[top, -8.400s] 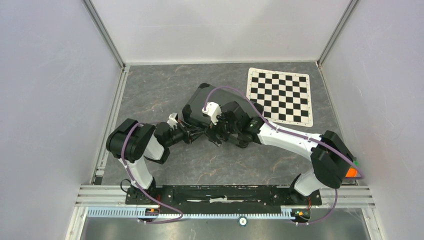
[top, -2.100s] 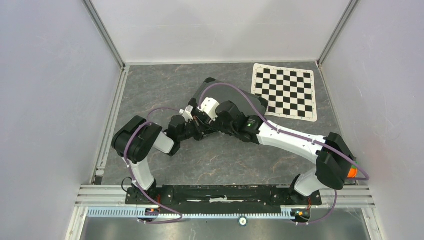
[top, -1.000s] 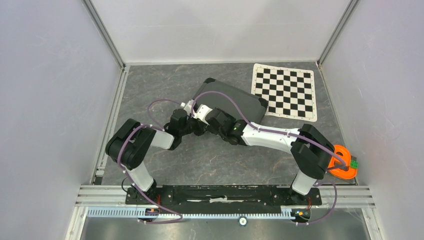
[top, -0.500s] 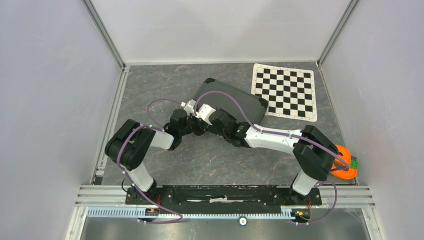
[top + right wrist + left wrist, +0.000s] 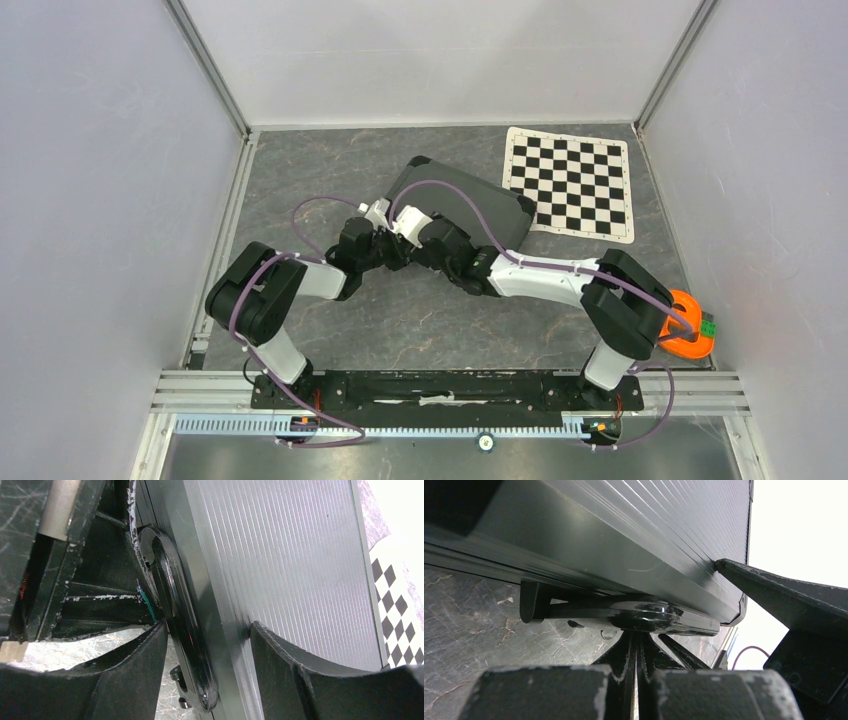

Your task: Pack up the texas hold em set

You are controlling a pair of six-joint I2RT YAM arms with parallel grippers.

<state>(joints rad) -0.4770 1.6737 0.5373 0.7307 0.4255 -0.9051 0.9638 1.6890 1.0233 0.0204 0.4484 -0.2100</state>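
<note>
The black case lies closed on the grey table, and its ribbed lid fills the left wrist view and the right wrist view. No chips, cards or dice show. My left gripper is shut, its tips meeting right under the glossy handle on the case's near edge. My right gripper stands open astride that same edge. One of its fingers rests on the lid, and the other is beside the handle with a slit of table between.
A black-and-white chequered mat lies just right of the case at the back. An orange piece sits at the right wall by my right arm's elbow. White walls and metal rails close in the table on three sides.
Both wrists have crept slightly to the left. The right jaws have widened a little. The case stays closed and has not moved.
</note>
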